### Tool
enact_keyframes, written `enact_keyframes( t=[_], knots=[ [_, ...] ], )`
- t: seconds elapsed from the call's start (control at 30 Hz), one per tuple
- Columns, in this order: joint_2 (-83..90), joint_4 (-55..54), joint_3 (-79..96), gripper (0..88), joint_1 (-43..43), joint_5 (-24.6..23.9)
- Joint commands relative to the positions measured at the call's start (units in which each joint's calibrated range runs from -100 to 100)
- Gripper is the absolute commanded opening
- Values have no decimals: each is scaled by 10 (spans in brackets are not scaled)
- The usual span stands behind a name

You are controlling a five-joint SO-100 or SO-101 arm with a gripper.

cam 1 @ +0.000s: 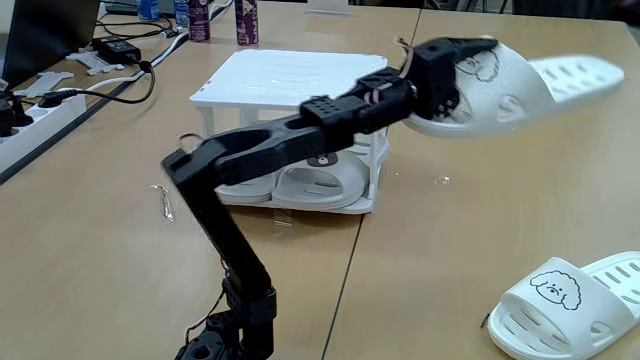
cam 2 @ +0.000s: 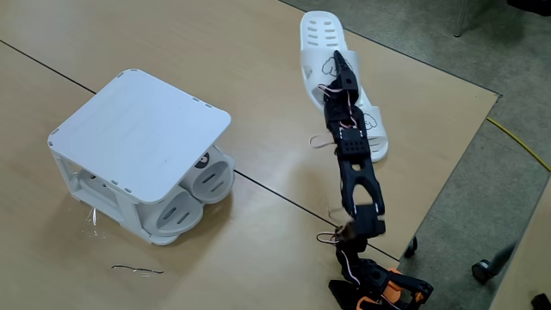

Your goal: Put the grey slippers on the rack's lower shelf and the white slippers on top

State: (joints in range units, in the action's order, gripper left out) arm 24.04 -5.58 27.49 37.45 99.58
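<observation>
My gripper [cam 1: 474, 66] is shut on the strap of a white slipper [cam 1: 560, 80] with a dog-face drawing, holding it in the air to the right of the rack [cam 1: 290, 75]. In another fixed view the gripper [cam 2: 337, 65] and this slipper [cam 2: 317, 34] lie beyond the rack [cam 2: 138, 129]. The other white slipper [cam 1: 570, 300] lies on the table at the front right. Both grey slippers [cam 1: 310, 185] sit side by side on the lower shelf [cam 1: 300, 208], their ends poking out [cam 2: 202, 182]. The top shelf is bare.
A power strip [cam 1: 30, 110], cables and bottles [cam 1: 245, 22] line the table's back left. A small bent wire [cam 1: 163, 200] lies left of the arm. The table edge [cam 2: 448, 172] runs close to the arm's base [cam 2: 370, 288].
</observation>
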Motion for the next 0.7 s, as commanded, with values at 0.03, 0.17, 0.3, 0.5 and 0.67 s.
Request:
enact_keyframes(
  t=[0.03,0.17,0.3,0.5,0.67],
  knots=[
    [194,69,21,7,-62,4],
    [274,158,22,7,-183,4],
    [298,168,22,7,-297,4],
    [292,168,20,7,-467,4],
    [257,167,4,7,-541,4]
  ],
)
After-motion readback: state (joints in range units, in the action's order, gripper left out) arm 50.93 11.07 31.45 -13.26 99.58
